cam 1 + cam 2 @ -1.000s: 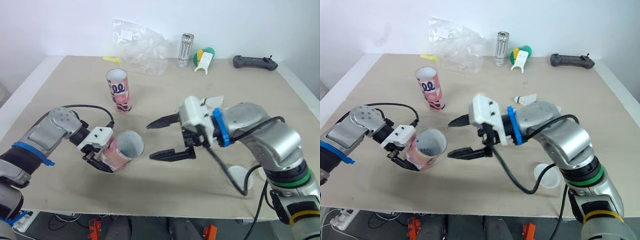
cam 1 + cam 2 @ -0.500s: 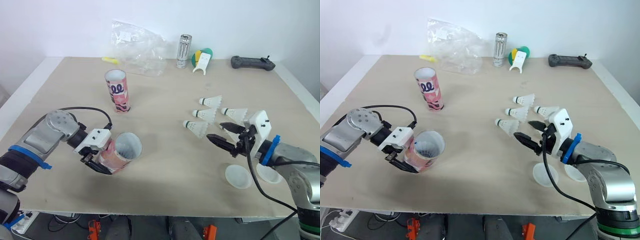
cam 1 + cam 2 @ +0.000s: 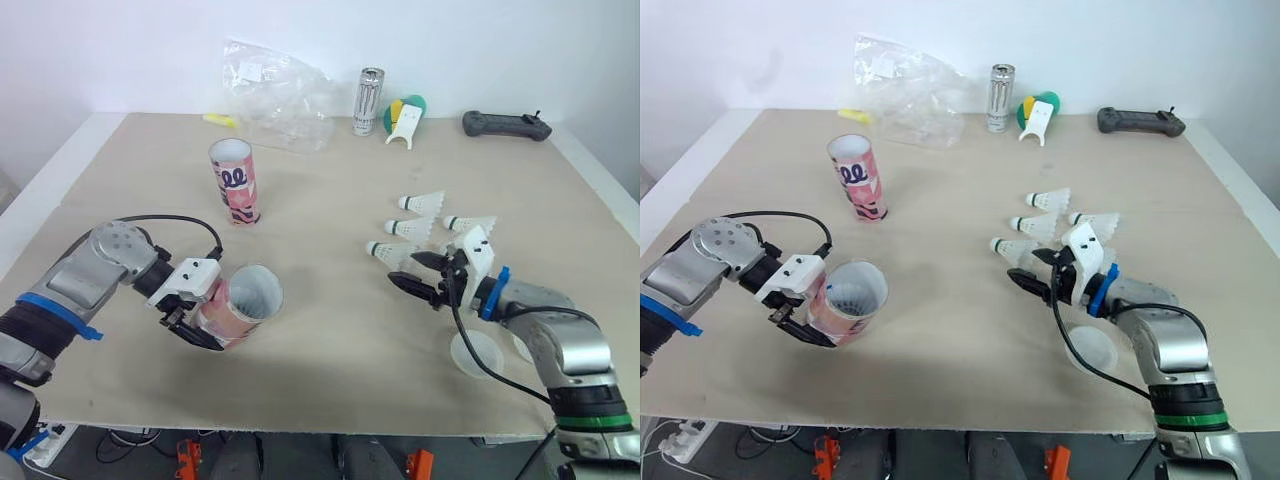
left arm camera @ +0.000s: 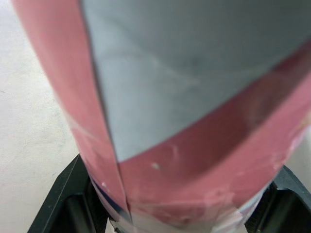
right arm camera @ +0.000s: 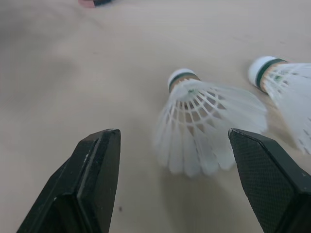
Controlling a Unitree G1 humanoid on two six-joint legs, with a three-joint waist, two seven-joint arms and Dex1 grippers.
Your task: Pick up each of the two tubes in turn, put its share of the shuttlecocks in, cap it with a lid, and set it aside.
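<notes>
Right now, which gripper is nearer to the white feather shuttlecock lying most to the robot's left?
Right. The right gripper, open, points at that white feather shuttlecock from close by. The left gripper is far off, shut on a pink cardboard tube.

The held tube (image 4: pixel 184 97) blurred and cut off on every side; one shuttlecock (image 5: pixel 291 90) cut off too.

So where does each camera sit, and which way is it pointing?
Left eye, right eye: on the head, facing forward and down at the table; both arms show.
Left wrist: on the left arm, looking along its jaws, shut on the pink tube.
Right wrist: on the right arm, looking between its open jaws at a shuttlecock.
Shared: both eyes show that tube and shuttlecock.
</notes>
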